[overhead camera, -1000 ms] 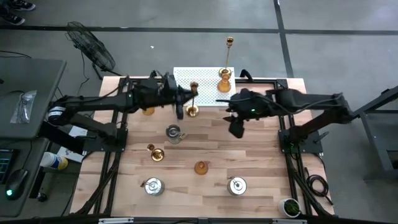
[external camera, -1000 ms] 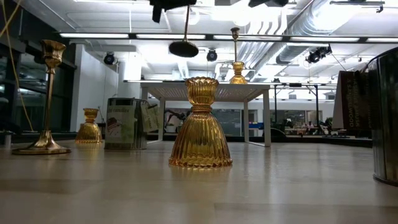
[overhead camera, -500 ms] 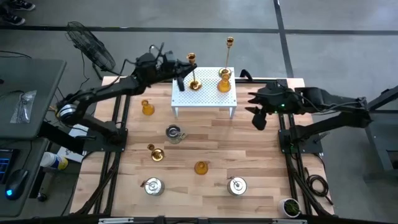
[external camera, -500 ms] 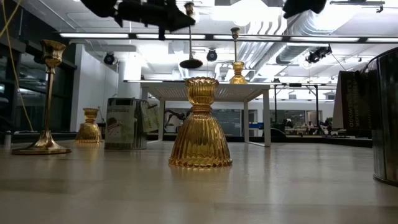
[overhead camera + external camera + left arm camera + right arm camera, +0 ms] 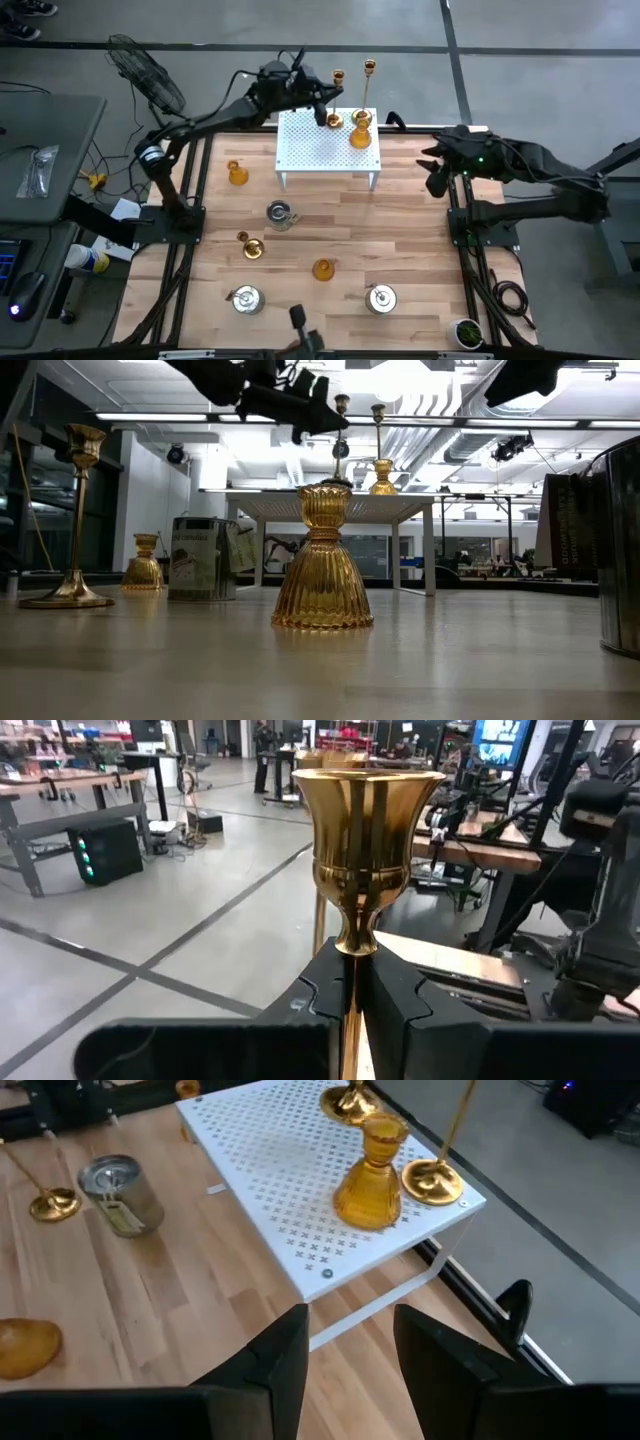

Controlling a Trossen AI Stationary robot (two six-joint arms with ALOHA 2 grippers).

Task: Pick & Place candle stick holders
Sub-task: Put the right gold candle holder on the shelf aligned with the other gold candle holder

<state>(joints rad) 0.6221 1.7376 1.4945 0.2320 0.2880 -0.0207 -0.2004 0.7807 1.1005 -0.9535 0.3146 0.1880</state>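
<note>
Gold candlestick (image 5: 368, 830) sits clamped by its thin stem btwn the left gripper's (image 5: 353, 982) two dark fingers, cup end up; jaws closed tight on the stem. In the high view the left gripper (image 5: 318, 100) reaches over the far edge of the white perforated rack (image 5: 318, 152), and the held candlestick's base (image 5: 334, 121) is at or just above the rack's far side, near the middle; can't tell if it touches.

On the rack's right end: an amber cup (image 5: 360, 130) w/ a tall gold candlestick (image 5: 369, 75) just beside it, toward the far right corner. Right wrist view shows both, cup (image 5: 374, 1173) upright and round gold base (image 5: 432, 1181) next to it.

Right gripper (image 5: 437, 178) hangs over the table's right side, well apart from the rack, holding nothing; fingers (image 5: 277, 1361) stand partly apart.

Rest on the wooden table (image 5: 400, 250): amber cup (image 5: 237, 173) left of the rack, silvery pot (image 5: 279, 213) in front of the rack, short gold candlestick (image 5: 248, 245) nearer still, amber cup (image 5: 323, 268) mid-table, and two silvery pots (image 5: 245, 298) (image 5: 380, 298) along the near edge. Low view has that mid-table amber cup (image 5: 323, 560) front and centre.
</note>
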